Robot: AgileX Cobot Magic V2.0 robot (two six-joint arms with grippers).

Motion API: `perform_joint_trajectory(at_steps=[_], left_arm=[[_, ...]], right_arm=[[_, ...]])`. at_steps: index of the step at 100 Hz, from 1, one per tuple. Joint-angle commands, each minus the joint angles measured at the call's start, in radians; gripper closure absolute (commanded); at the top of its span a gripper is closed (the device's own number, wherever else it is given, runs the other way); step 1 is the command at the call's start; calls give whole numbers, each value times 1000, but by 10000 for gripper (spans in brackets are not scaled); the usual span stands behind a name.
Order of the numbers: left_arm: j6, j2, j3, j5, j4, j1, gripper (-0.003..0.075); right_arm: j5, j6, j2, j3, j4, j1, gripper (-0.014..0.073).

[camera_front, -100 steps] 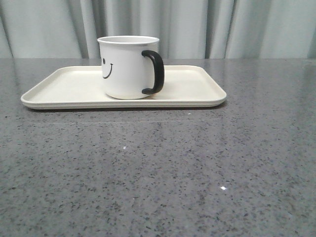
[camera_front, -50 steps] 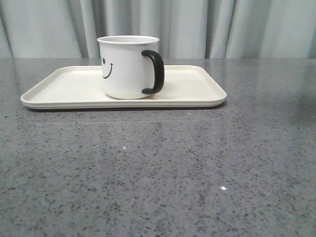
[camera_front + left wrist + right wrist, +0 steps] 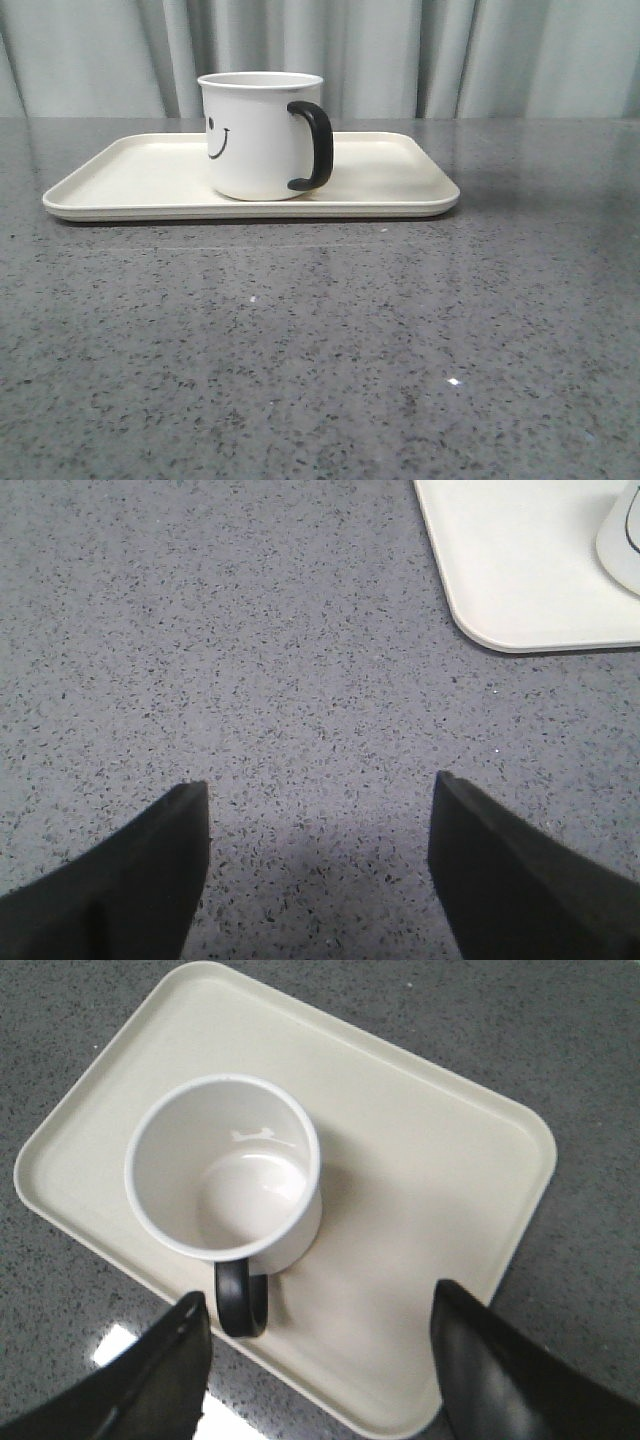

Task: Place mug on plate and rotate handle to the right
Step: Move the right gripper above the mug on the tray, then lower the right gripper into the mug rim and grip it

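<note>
The white mug with a black smiley face stands upright on the cream plate, left of the plate's middle. Its black handle points right and a little toward the camera. Neither gripper shows in the front view. In the right wrist view the mug is seen from above, empty, on the plate, with the handle near one finger. My right gripper is open and empty, above the plate's near rim. My left gripper is open and empty over bare table, apart from the plate's corner.
The grey speckled table stretches in front of the plate. A grey curtain hangs behind the table's far edge. A bright reflection lies on the table beside the right gripper's finger.
Mug and plate have not moved. A faint shadow on the table at the right has shifted slightly.
</note>
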Motion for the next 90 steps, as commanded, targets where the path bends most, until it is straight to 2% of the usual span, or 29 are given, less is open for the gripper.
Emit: perform_joint_trajectory(at_steps=[1,34,73,90], left_arm=[[-10,6,-28,-68,-5,3,258],[-10,6,-28,-68,-5,3,258],[-10,6,-28,-68,-5,3,258],[-10,6,-28,-68,-5,3,258]], right_arm=[[-56,21,12,-83,-8,10,117],[-1,58,198,-242,-10,34,117],[-1,67,310,-258,-10,37,118],[-6,67,329,-258,-10,37,217]])
